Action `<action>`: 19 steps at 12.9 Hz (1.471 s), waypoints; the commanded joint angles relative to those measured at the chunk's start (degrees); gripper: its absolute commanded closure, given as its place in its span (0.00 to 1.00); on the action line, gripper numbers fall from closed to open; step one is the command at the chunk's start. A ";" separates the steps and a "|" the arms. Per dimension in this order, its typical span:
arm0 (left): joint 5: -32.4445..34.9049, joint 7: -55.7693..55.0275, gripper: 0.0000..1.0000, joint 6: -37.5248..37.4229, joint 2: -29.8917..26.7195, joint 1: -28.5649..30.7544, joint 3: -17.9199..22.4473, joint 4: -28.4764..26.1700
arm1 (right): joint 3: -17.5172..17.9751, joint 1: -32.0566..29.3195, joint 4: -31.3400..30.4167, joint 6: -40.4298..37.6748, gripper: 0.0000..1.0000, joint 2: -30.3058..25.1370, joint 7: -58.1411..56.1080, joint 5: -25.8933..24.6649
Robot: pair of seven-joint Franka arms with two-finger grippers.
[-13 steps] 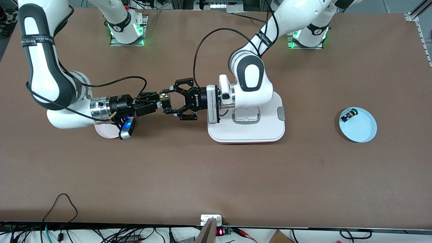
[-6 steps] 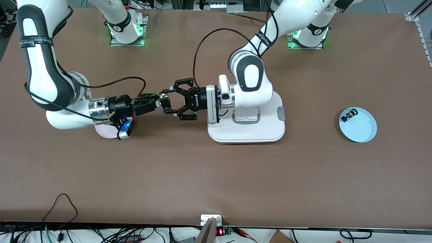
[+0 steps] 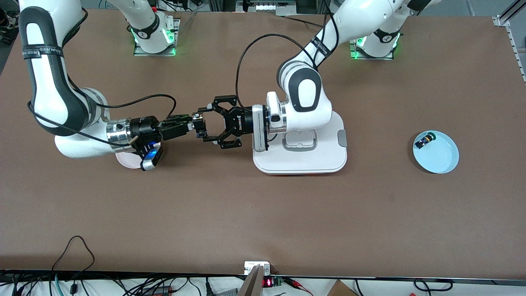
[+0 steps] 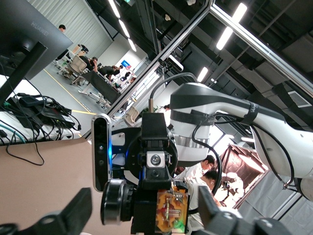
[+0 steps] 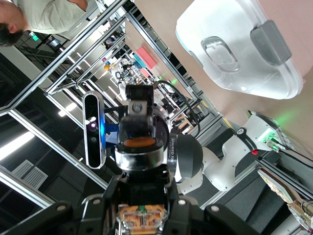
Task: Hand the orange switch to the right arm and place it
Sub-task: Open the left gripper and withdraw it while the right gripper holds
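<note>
The orange switch (image 3: 200, 124) hangs in the air over the table's middle, between the two grippers. My right gripper (image 3: 194, 125) is shut on its black body. In the right wrist view the orange cap (image 5: 143, 143) points up, with the right gripper (image 5: 144, 218) clamped at the clear tan base. My left gripper (image 3: 204, 125) stands open around the switch, and its fingers (image 4: 73, 215) are clear of the part on both sides. The left wrist view shows the switch (image 4: 171, 213) sideways in the open left gripper (image 4: 146, 220).
A white lidded container (image 3: 300, 162) lies under the left arm's wrist. A light blue plate (image 3: 444, 160) toward the left arm's end holds a dark blue-and-green small part (image 3: 423, 141). A pale pink plate (image 3: 123, 160) sits partly under the right arm's wrist.
The right gripper closed on the switch, then the left gripper's fingers opened off it. The right arm has drawn back slightly toward its own end.
</note>
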 commanded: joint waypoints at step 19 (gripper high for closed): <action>58.64 -31.99 0.00 -9.80 -29.96 28.58 18.68 -27.76 | 0.39 -4.80 6.26 -3.83 0.85 -1.53 -8.18 -22.48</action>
